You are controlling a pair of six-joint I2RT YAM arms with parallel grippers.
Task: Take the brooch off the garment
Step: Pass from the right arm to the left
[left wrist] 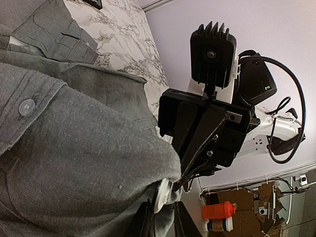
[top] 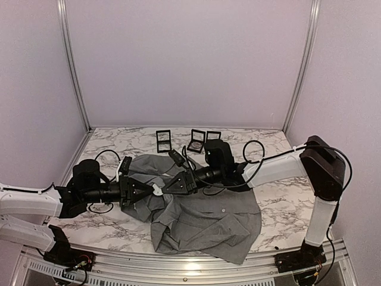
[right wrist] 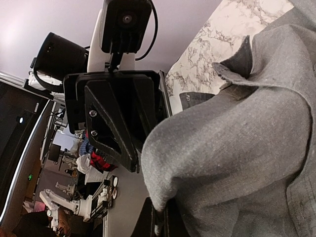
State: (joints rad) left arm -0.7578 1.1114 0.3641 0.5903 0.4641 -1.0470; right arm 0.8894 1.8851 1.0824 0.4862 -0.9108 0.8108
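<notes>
The grey garment (top: 208, 217) lies crumpled on the marble table, and one fold of it is lifted between my two arms at centre left. A small white disc, the brooch (top: 156, 190), sits on that fold. In the left wrist view the brooch (left wrist: 164, 190) stands edge-on between my left gripper's (left wrist: 162, 201) fingers, which are still partly open. My right gripper (top: 166, 186) faces the left one (top: 150, 192) tip to tip. It is shut on a pinch of the garment (right wrist: 237, 138) right beside the brooch, as the right wrist view shows at my right gripper (right wrist: 158, 202).
Three small black square boxes (top: 162, 141) (top: 197, 140) (top: 213, 137) stand at the back of the marble table (top: 286, 208). Black cables loop beside both arms. Aluminium posts and pale walls close in the sides and the rear.
</notes>
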